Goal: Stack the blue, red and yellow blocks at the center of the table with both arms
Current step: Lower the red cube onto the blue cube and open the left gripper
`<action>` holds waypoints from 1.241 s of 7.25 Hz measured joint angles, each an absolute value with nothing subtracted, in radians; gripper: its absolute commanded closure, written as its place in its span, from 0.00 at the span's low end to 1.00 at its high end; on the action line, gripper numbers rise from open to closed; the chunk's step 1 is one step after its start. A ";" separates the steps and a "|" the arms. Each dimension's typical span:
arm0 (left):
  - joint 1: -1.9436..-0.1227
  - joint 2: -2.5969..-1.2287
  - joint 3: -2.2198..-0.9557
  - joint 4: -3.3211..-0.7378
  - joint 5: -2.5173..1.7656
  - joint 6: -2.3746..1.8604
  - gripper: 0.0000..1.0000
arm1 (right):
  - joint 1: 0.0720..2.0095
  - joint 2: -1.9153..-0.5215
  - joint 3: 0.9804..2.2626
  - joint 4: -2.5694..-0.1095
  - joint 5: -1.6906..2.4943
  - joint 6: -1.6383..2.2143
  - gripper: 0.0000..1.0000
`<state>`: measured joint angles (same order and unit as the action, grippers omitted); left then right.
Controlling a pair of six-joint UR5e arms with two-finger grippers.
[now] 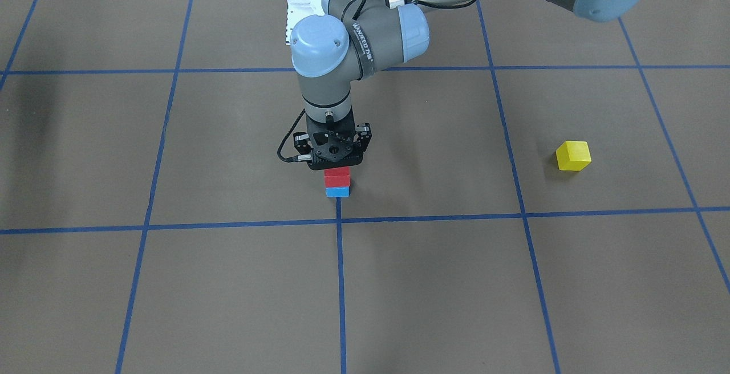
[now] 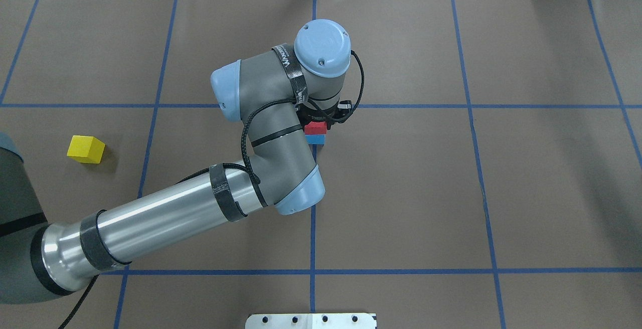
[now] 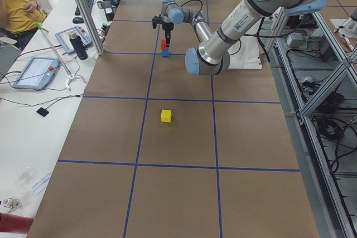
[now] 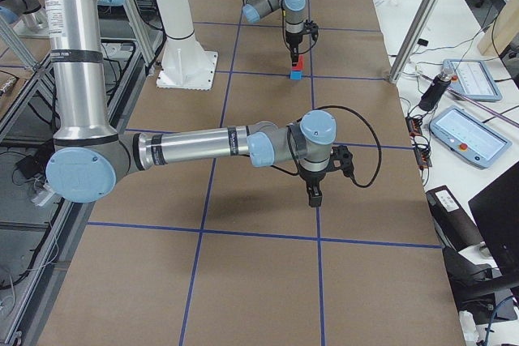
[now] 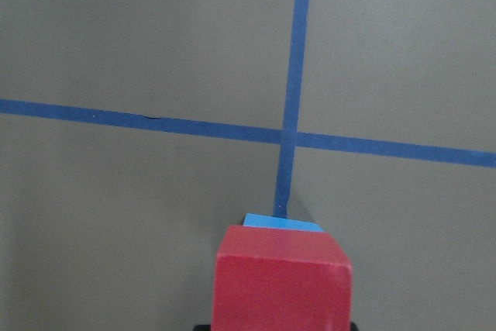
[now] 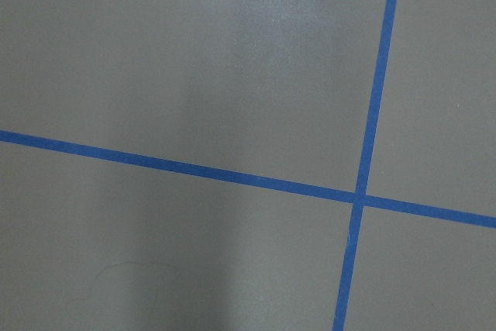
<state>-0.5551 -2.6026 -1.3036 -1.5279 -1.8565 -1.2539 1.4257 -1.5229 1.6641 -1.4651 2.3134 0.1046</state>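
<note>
Red block [image 1: 337, 179] sits on blue block [image 1: 337, 192] at mid-frame, clamped in left claw [image 1: 336, 165]. Yellow block [image 2: 86, 149] lies at the overhead frame's left, nearer the left arm. I cannot tell the right claw's opening.

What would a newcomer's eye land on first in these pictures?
First, the left gripper sits directly over a red block that rests on a blue block at the centre of the table. Next comes the lone yellow block, lying apart on the robot's left side.
</note>
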 measured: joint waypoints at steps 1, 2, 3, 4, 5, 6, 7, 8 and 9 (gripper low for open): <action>-0.553 -2.601 -1.301 -1.532 -1.854 -1.241 1.00 | 1.426 -1.522 1.664 -1.465 2.313 0.104 0.00; -0.553 -2.600 -1.301 -1.533 -1.853 -1.232 1.00 | 1.426 -1.521 1.664 -1.465 2.313 0.104 0.00; -0.553 -2.600 -1.302 -1.533 -1.853 -1.228 1.00 | 1.427 -1.521 1.664 -1.465 2.313 0.104 0.00; -0.553 -2.600 -1.302 -1.533 -1.853 -1.226 1.00 | 1.427 -1.521 1.664 -1.465 2.313 0.104 0.00; -0.554 -2.600 -1.302 -1.533 -1.853 -1.226 0.43 | 1.427 -1.520 1.664 -1.465 2.313 0.105 0.00; -0.554 -2.599 -1.302 -1.533 -1.853 -1.224 0.00 | 1.427 -1.519 1.664 -1.465 2.312 0.105 0.00; -0.554 -2.597 -1.301 -1.532 -1.852 -1.220 0.00 | 1.427 -1.518 1.663 -1.465 2.312 0.105 0.00; -0.554 -2.595 -1.301 -1.533 -1.851 -1.216 0.00 | 1.427 -1.517 1.663 -1.465 2.311 0.105 0.00; -0.554 -2.592 -1.302 -1.533 -1.850 -1.213 0.00 | 1.427 -1.516 1.663 -1.465 2.310 0.105 0.00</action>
